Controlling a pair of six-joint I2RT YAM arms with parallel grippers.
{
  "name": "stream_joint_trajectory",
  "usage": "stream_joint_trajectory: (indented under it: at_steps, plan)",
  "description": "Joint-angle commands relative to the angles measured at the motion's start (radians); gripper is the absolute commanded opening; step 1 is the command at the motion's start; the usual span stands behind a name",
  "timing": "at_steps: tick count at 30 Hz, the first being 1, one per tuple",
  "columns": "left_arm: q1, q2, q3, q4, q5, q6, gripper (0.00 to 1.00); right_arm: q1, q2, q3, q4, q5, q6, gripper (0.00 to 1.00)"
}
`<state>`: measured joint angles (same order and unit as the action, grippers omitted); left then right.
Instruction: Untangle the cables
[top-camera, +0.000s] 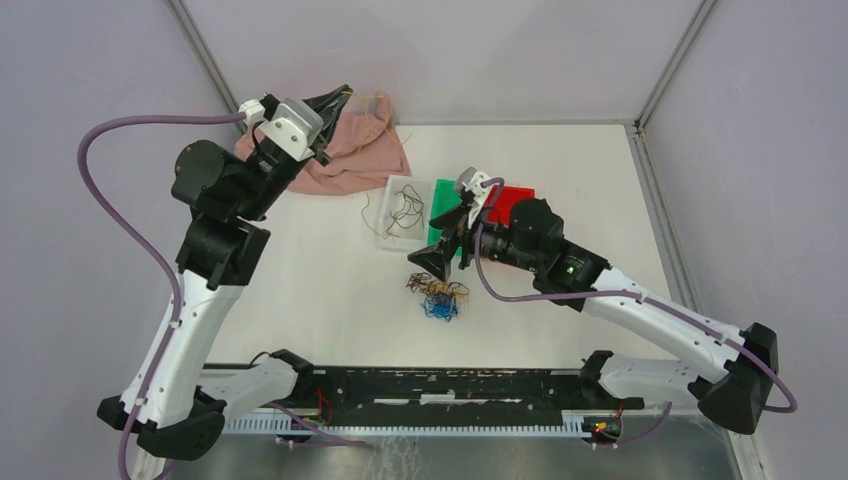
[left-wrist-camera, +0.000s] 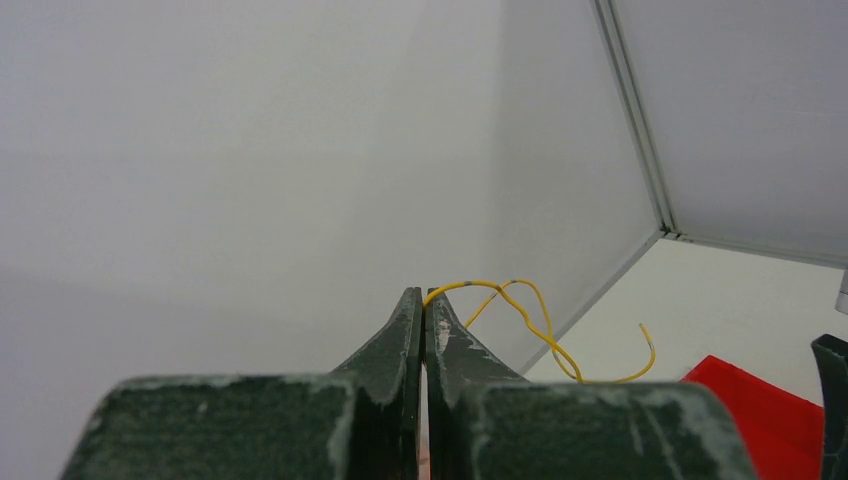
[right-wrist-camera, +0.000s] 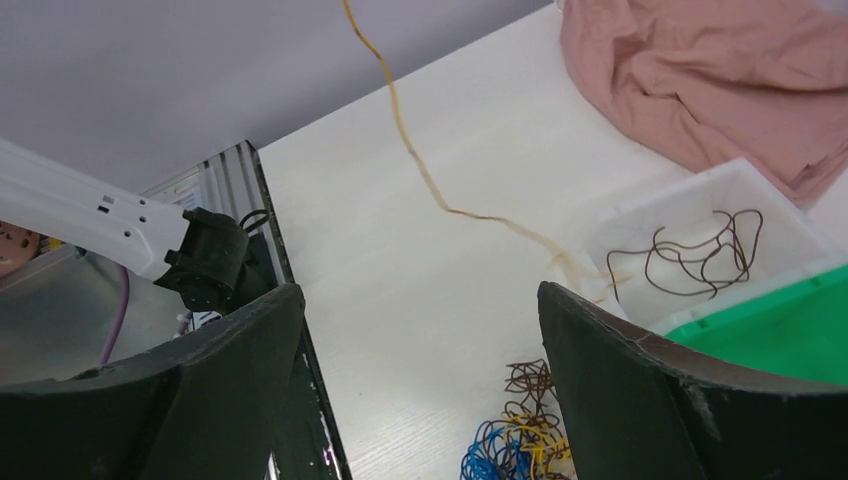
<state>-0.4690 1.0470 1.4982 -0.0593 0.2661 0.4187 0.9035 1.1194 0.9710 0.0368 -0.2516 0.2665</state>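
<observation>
Two pincers, two states. The left pincer (left-wrist-camera: 424, 300) is pressed together on a yellow cable (left-wrist-camera: 520, 305) that curls out just past its tips. In the right wrist view a long strand of it runs down to the corner of a clear bin (right-wrist-camera: 700, 185). The right pincer (right-wrist-camera: 417, 295) stands wide apart, holding nothing. Just below its tips a tangle of cables (right-wrist-camera: 515, 440), blue, yellow and brown, lies on the bench (right-wrist-camera: 350, 200). Farther ahead of it a dark brown cable (right-wrist-camera: 700, 255) lies inside the clear bin, with a green bin (right-wrist-camera: 780, 330) just beside and a pink cloth (right-wrist-camera: 720, 70) beyond.
</observation>
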Motion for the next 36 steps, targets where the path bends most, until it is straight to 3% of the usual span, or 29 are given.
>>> stream_joint_trajectory:
  at_steps: [1,11,19,29,31,33,36]
  plan:
    - [-0.005,-0.028,0.005,0.006,0.036,-0.069,0.03,0.003,0.037,0.094,0.076,-0.073,-0.012,0.92]
    - [-0.005,-0.033,-0.011,-0.006,0.024,-0.089,0.03,0.009,0.207,0.166,0.368,-0.100,0.095,0.85]
    - [-0.004,-0.040,-0.049,-0.007,0.006,-0.109,0.03,0.048,0.295,0.246,0.344,-0.058,0.067,0.73]
    - [-0.004,-0.054,-0.081,-0.013,-0.022,-0.114,0.03,0.063,0.359,0.267,0.385,-0.147,0.148,0.27]
    - [-0.004,-0.053,-0.077,-0.012,-0.022,-0.113,0.03,0.062,0.368,0.265,0.378,-0.154,0.163,0.31]
    - [-0.005,-0.053,-0.070,-0.013,-0.023,-0.112,0.03,0.063,0.373,0.252,0.386,-0.156,0.173,0.51]
    - [-0.004,-0.050,-0.059,-0.013,-0.023,-0.112,0.03,0.062,0.370,0.226,0.399,-0.120,0.171,0.56]
